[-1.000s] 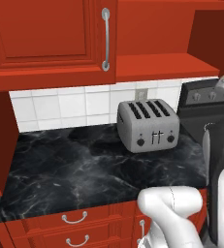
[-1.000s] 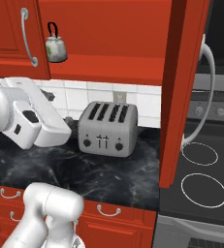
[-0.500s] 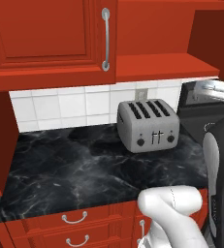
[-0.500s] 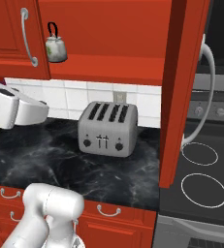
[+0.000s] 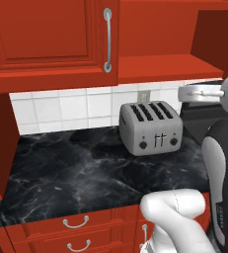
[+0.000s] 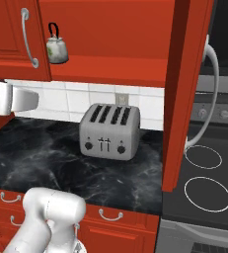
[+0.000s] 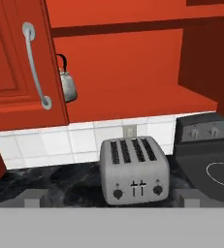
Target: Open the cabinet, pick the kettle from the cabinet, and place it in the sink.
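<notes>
Since the earlier frames the white arm has swung out to the left of the right base view: a second ago its forearm and hand hung in front of the tiles beside the toaster, and now just a white link pokes in at the left edge, level with the tile row. Nothing else has shifted — the toaster, the doors and the kettle sit where they were.

The red wooden wall cabinet (image 6: 110, 34) stands with its right raised-panel door (image 6: 187, 89) swung wide, edge-on toward the camera, its long silver bar handle (image 6: 209, 94) curving out over the black stove top. Its left door (image 5: 51, 39) is closed, its own vertical silver handle (image 5: 107, 39) near the inner edge. Inside the open half, on the cabinet floor close behind the closed door's edge, sits the small white rounded kettle (image 6: 57, 45) with its thin black hoop handle, upright; in the hand view the kettle (image 7: 67, 83) peeks out from behind that door.

Below, the silver four-slot toaster (image 6: 110, 131) rests on the black marble counter (image 6: 31, 158), near the white tiled wall. Red drawers (image 6: 110, 222) with small curved handles run along under the counter edge.

The gripper (image 7: 108, 198) shows its two dark finger tips at the bottom of the hand view, spread as wide as they go, one at each side of the toaster and holding nothing — well apart from the kettle.
</notes>
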Robot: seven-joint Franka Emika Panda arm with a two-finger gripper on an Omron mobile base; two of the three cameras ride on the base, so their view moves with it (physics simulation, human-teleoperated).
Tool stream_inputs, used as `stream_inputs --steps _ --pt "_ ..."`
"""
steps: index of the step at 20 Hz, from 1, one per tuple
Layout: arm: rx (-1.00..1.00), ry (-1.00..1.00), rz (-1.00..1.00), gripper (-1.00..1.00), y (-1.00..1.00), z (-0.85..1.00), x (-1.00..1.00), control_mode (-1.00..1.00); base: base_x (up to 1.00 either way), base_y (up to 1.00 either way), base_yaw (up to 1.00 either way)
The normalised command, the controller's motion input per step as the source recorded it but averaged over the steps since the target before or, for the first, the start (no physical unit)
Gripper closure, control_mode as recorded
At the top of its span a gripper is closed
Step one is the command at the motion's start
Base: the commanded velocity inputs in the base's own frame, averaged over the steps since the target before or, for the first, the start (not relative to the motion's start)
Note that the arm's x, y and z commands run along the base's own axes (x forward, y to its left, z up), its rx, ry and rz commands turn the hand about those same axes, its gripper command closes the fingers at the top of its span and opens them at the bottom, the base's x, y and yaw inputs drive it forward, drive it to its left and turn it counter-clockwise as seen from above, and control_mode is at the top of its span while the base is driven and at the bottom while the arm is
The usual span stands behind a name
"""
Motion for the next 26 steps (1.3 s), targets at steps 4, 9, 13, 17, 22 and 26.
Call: stream_inputs --steps 4,9,13,17,22,26 --pt "-0.03 0.13 0.06 -1.00 0.33 0.08 0.18 -1.00 0.00 0.00 0.00" --pt "0.00 0.10 0.06 -1.00 0.24 0.05 0.18 -1.00 0.00 0.00 0.00" --pt "0.00 0.07 0.02 -1.00 0.20 0.02 0.22 -1.00 0.00 0.00 0.00" --pt "0.00 0.07 0.00 -1.00 0.10 0.01 0.22 -1.00 0.00 0.00 0.00" --pt "0.00 0.06 0.00 -1.00 0.06 0.00 0.26 -1.00 0.00 0.00 0.00" --pt "0.00 0.05 0.00 -1.00 0.00 0.05 0.23 -1.00 0.00 0.00 0.00"
